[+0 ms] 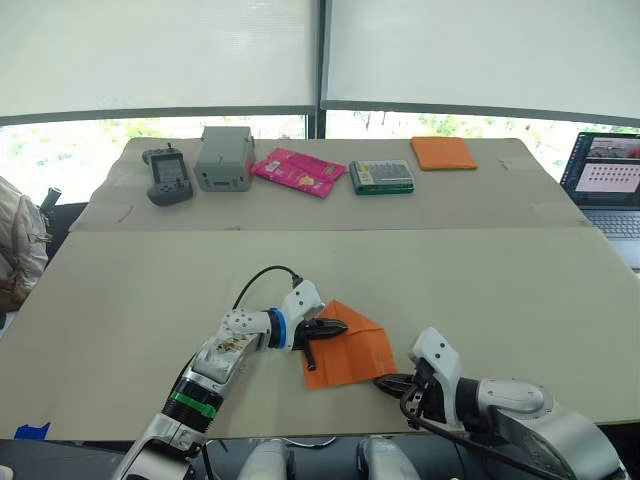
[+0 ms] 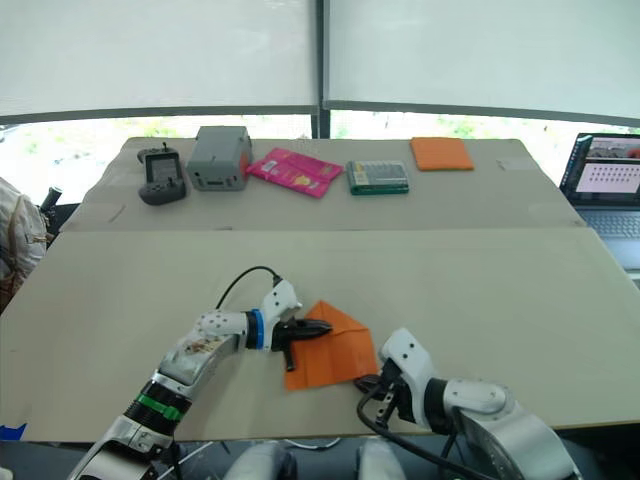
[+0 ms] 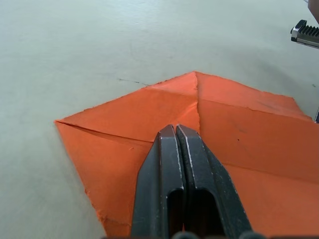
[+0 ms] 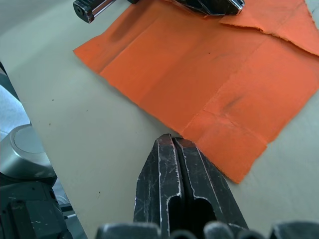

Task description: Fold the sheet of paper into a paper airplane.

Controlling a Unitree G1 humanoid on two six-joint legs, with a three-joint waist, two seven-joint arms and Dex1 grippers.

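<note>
Beige surface [image 1: 500,290] under bright shaded windows; odds and ends along the far edge. The sheet of paper [image 1: 350,355] lies flat at near centre, its two far corners folded in to a point. My left jaws [image 1: 338,326] press on it, together. My right jaws [image 1: 385,381], together too, sit just beside its near right corner. Thin, light, limp, tears easily: pin the layers, slide under a free edge.
</note>
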